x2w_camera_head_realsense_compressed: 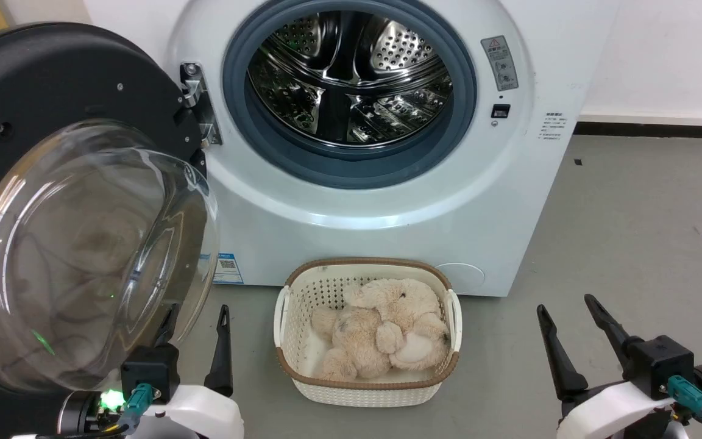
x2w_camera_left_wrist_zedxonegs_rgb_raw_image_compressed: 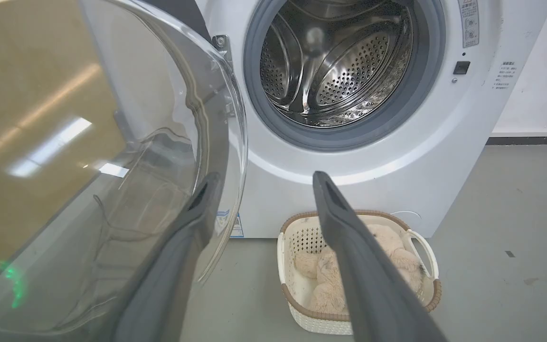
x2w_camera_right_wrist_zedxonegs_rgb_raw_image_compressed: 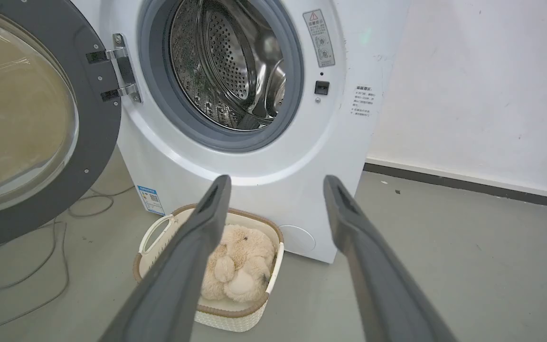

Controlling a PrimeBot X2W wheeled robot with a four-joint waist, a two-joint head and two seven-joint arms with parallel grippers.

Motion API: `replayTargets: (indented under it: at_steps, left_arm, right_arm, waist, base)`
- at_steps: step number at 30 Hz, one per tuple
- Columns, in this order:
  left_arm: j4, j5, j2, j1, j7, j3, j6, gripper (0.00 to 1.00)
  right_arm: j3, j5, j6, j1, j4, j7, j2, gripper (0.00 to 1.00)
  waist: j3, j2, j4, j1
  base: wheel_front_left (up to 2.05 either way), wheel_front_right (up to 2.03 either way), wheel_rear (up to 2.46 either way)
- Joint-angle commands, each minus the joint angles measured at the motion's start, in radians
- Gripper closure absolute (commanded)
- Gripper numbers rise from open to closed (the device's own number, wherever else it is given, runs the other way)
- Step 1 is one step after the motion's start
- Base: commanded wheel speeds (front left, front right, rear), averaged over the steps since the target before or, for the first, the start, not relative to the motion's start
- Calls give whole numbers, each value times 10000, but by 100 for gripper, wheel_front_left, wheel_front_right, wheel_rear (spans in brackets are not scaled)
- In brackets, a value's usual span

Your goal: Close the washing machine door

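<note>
Swinging it shut starts from fully open: the large round black-rimmed washing machine door (x2w_camera_head_realsense_compressed: pixel 52 79) hangs off its metal hinge (x2w_camera_head_realsense_compressed: pixel 195 100) at the white front's left edge. Left gripper (x2w_camera_left_wrist_zedxonegs_rgb_raw_image_compressed: pixel 266 176) is wide open and empty, one finger beside the bulging clear glass; contact unclear. Right gripper (x2w_camera_head_realsense_compressed: pixel 564 303) is spread, empty. I'd push the matte rim, not the slick curved glass.

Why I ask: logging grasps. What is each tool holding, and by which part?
Nothing is held. The left tool and right tool are open; the washing machine door hangs open beside the left one, ungripped.
</note>
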Motion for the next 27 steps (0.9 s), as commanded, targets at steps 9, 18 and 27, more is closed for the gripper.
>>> replayTargets:
  at_steps: [9,18,27]
  left_arm:
    - [74,-185,0,14,-251,-73,103,0]
    - [103,-292,0,44,-439,-131,171,0]
    - [116,-360,0,106,-627,-133,226,0]
  right_arm:
    - [75,215,2,90,58,-254,10,0]
    - [153,347,2,152,95,-442,14,0]
    - [275,493,3,211,171,-629,17,0]
  waist:
    - [-26,0,364,0]
    - [-98,0,901,0]
    - [-174,0,1552,0]
  base:
    - [0,0,0]
    - [0,0,0]
    - [0,0,0]
